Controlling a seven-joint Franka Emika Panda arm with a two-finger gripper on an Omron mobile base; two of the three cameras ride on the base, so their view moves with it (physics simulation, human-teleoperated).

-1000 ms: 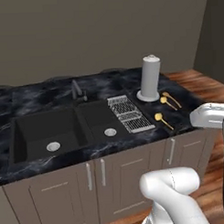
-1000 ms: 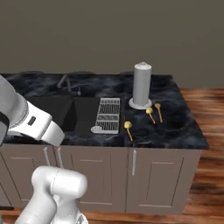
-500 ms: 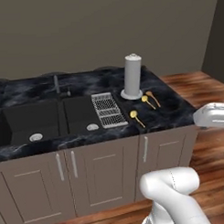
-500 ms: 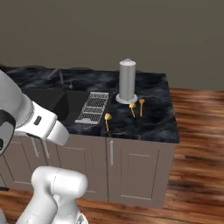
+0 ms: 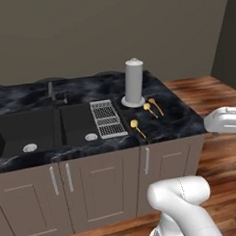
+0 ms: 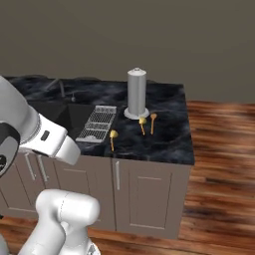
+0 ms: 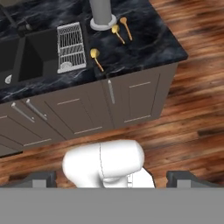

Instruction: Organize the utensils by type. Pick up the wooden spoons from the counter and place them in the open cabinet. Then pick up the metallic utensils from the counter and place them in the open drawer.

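Observation:
One long orange-brown wooden spoon (image 5: 155, 105) (image 6: 153, 120) (image 7: 125, 24) lies on the black marble counter (image 5: 173, 119) (image 6: 164, 142) (image 7: 148, 43), right of a grey cylinder. Beside it is a metallic utensil with a yellow head (image 5: 147, 108) (image 6: 142, 123) (image 7: 116, 32). A second metallic utensil (image 5: 136, 126) (image 6: 112, 137) (image 7: 95, 57) lies nearer the counter's front edge, next to the rack. My gripper (image 7: 111, 180) is open and holds nothing; it hangs well back from the counter, over the floor. The open cabinet and the open drawer are out of view.
A tall grey cylinder on a round base (image 5: 134, 82) (image 6: 136, 93) stands behind the utensils. A wire rack (image 5: 108, 119) (image 7: 70, 46) lies beside the black sink (image 5: 43, 127). Shut cabinet doors (image 5: 100, 188) run under the counter. Wood floor (image 6: 219, 169) lies to the right.
The whole picture has shifted: the base has driven, so the counter's right end and the utensils now sit nearer the middle of both base views. The gripper has stayed open.

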